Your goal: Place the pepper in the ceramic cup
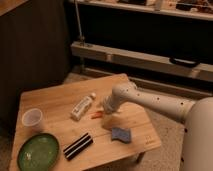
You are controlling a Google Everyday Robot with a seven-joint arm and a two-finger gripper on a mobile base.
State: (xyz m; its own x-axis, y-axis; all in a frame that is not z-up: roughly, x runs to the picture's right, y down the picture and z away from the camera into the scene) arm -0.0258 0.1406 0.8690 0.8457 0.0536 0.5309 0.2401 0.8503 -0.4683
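Observation:
The pepper (96, 115) is small and orange-red and lies on the wooden table (55, 102) near its middle, just right of a white bottle. My gripper (106, 110) reaches down from the white arm (150, 102) on the right and is right beside the pepper's right end, at or just above the table top. The ceramic cup (32, 119) is pale and stands upright near the table's left edge, well apart from the gripper.
A white tube-shaped bottle (82, 106) lies next to the pepper on its left. A green plate (38, 151) sits at the front left. A black striped object (77, 146) and a blue sponge (121, 134) lie near the front edge. Shelving stands behind.

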